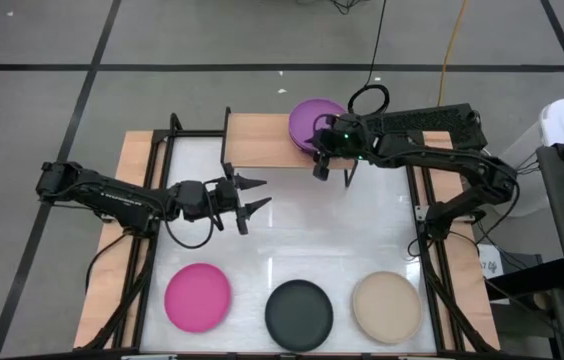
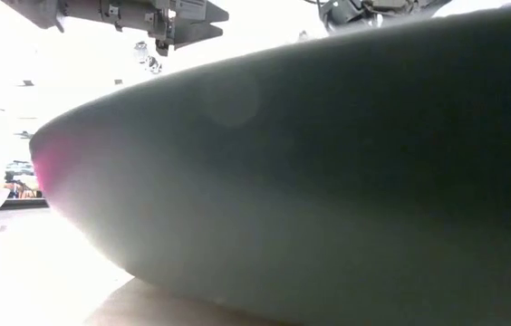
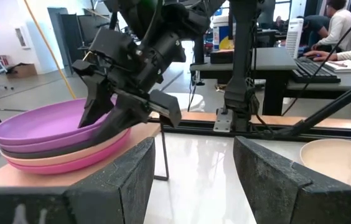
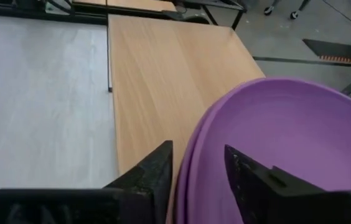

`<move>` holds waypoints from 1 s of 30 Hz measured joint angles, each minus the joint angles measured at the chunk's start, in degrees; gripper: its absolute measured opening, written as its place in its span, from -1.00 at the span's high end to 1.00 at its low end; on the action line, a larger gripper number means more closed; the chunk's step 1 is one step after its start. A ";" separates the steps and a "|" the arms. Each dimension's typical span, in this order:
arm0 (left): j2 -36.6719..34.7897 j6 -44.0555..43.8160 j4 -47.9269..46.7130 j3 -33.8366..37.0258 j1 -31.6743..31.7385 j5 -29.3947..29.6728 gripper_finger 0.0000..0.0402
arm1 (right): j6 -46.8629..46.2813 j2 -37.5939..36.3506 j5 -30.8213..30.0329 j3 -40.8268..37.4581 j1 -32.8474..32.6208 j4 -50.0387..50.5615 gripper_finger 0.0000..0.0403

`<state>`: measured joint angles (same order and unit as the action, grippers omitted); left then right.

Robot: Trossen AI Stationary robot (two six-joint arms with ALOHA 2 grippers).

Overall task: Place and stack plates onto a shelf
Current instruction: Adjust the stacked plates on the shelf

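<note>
At the near rim of the purple plate (image 1: 312, 120), the right gripper (image 4: 198, 167) has one finger over the lip and one under it, not yet pinching the plate as it sits on top of a stack at the right end of the shelf (image 1: 257, 140). In the left wrist view that stack reads as purple over a darker plate, then a beige and a pink one. The left gripper (image 1: 254, 195) hangs above the middle of the table with its fingers spread and nothing between them. Three plates wait along the front edge: the magenta plate (image 1: 198, 297), the black plate (image 1: 299, 313) and the beige plate (image 1: 387, 306). The likely trouble lies in letting go: if the fingers part while the purple plate is off-centre, it could settle crooked, and a finger dragging out from under the lip could pull it off the stack or shift the plates beneath toward the shelf's edge.
</note>
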<state>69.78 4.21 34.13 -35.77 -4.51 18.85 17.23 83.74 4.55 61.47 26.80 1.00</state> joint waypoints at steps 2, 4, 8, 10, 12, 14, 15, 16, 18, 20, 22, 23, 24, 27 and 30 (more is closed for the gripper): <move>0.00 0.00 -0.04 0.00 0.00 0.00 -0.11 | -0.02 -0.40 0.03 0.00 -0.08 0.08 0.49; 0.00 0.00 -0.05 0.00 0.00 0.00 -0.11 | -0.04 -0.88 0.16 0.00 -0.08 0.03 0.59; 0.00 0.00 -0.07 0.00 0.00 0.00 -0.11 | -0.07 -1.84 0.23 0.00 -0.11 0.09 0.78; 0.00 0.00 -0.07 0.00 0.00 0.00 -0.11 | -0.26 -2.34 0.16 0.00 -0.08 0.39 0.85; 0.00 0.00 -0.06 0.00 0.00 0.00 -0.11 | -0.24 -2.59 0.23 0.00 -0.06 0.37 0.91; 0.00 0.00 -0.07 0.00 0.00 0.00 -0.11 | -0.10 -2.62 0.30 0.00 -0.06 0.44 0.95; 0.00 0.00 -0.07 0.00 0.00 -0.01 -0.11 | -0.13 -2.65 0.25 0.00 -0.07 0.53 0.95; 0.00 0.00 -0.06 0.00 0.00 0.00 -0.11 | -0.15 -2.69 0.37 0.00 -0.07 0.63 0.95; 0.00 0.00 -0.07 0.00 0.00 -0.02 -0.11 | -0.15 -2.70 0.49 0.00 -0.08 0.67 0.93; 0.00 0.00 -0.07 0.00 0.00 -0.02 -0.11 | -0.39 -2.68 0.51 0.00 -0.08 0.68 0.92; 0.00 0.00 -0.07 0.00 0.00 -0.02 -0.11 | -0.74 -2.70 1.08 0.00 -0.08 0.61 0.92; 0.00 0.00 -0.06 0.00 0.00 -0.02 -0.11 | -0.77 -2.69 1.63 0.00 -0.08 0.61 0.92; 0.00 0.00 -0.07 0.00 0.00 -0.02 -0.11 | -1.01 -2.70 1.71 0.00 -0.08 0.60 0.92; -0.02 0.00 -0.07 0.00 0.00 -0.03 -0.11 | -1.55 -2.70 1.69 0.00 -0.08 0.52 0.92; -0.02 0.00 -0.06 0.00 0.00 -0.03 -0.11 | -1.57 -2.70 1.69 0.00 -0.08 0.52 0.91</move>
<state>69.76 4.21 34.07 -35.77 -4.51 18.82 15.66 81.04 6.24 61.47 26.72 1.52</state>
